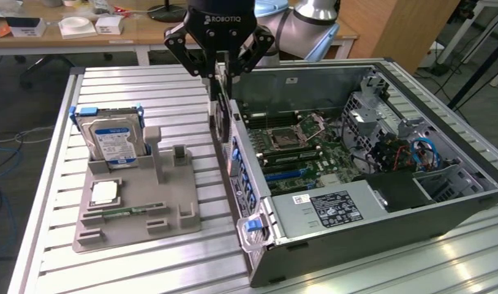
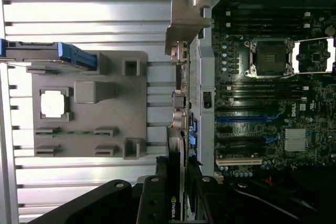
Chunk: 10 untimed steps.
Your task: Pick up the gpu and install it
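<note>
1. Nearest in the exterior view: slatted alu table [image 1: 150, 263]. PC case [image 1: 380, 245] lies open on it, at the exterior view's right. A blue latch [image 1: 251, 225] sits at the near corner, w/ the silver power supply [image 1: 331, 208] just behind.
2. At the exterior view's left: grey fixture tray [image 1: 183, 202] [image 2: 89, 114], flat on the table, just beside the case.
3. On the tray, near end: memory stick [image 1: 122, 212] lying in its slot, w/ the CPU chip [image 1: 106, 192] [image 2: 54, 103] in its pocket behind it.
4. Tray's far end: hard drive [image 1: 114, 144] [image 2: 52, 56] w/ blue rails, standing upright in its holder.
5. Inside the case: motherboard [image 1: 302, 147] w/ the CPU socket [image 1: 285, 139] [image 2: 270, 56] open. The blue expansion slots [image 1: 290, 174] [image 2: 241, 119] have no card in them.
6. Gpu [image 1: 221, 110] [image 2: 178, 145]: off the tray, hanging upright and edge-on, between tray and case. It is right at the case's rear wall, on the tray side. Contact w/ the wall: can't tell. Its metal bracket [image 2: 186, 24] is at the end far from the wrist cam and overlaps the wall's edge there.
7. Gripper [image 1: 220, 72] [image 2: 178, 192]: above the rear wall, fingers [image 2: 152, 203] closed nearly all the way, pinching the gpu's top edge w/ one pad per face.
8. Farthest: silver robot arm [image 1: 314, 12], then a wooden bench [image 1: 36, 40] w/ white boxes [image 1: 77, 24].
</note>
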Motion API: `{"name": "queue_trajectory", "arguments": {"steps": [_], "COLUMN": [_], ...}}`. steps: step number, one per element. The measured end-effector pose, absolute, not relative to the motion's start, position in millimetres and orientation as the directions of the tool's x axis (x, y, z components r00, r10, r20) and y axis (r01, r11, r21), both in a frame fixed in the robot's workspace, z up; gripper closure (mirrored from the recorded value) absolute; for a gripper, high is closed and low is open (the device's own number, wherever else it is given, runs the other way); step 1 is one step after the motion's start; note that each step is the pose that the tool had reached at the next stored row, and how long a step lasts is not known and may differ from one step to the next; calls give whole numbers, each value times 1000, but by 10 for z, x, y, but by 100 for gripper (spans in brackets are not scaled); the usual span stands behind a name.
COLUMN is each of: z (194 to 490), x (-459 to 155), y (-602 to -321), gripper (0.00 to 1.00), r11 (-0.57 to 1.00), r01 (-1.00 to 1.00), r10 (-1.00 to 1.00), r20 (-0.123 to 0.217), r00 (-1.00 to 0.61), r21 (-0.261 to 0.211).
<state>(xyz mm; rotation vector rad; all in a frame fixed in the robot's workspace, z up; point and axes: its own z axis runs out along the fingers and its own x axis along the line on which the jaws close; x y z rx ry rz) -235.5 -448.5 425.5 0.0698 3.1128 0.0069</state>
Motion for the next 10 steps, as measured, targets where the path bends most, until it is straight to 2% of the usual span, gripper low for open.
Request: {"name": "queue_trajectory", "arguments": {"steps": [10], "z": [4255], "x": [-2289], "y": [-4484], "gripper": [74], "r11": [999], "r01": [45], "r10": [45], "r20": [-28], "r00": [-999], "r21": [5]}}
